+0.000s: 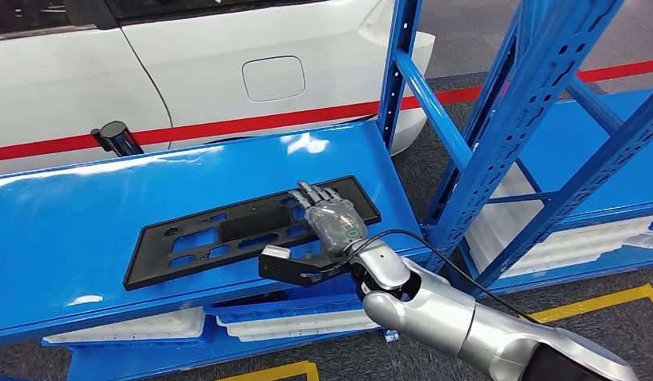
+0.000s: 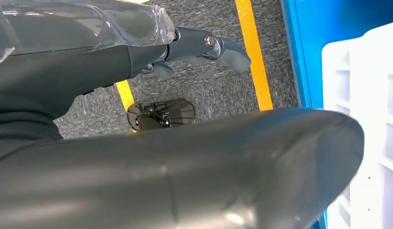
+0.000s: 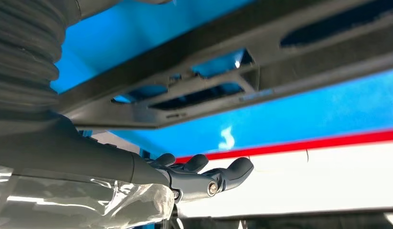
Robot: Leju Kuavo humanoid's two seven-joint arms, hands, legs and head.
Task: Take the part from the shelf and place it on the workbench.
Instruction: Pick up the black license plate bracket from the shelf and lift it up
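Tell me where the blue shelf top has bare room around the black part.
The glossy blue shelf top is bare left of and behind the flat black slotted plastic part, up to the white car. It is crowded at the part's right end, where the right hand sits beside the blue perforated upright.

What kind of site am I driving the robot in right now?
Likely a car factory or auto parts store area: blue steel racking, a white car body just behind the shelf, and yellow floor marking tape. The right hand rests over a black plastic part.
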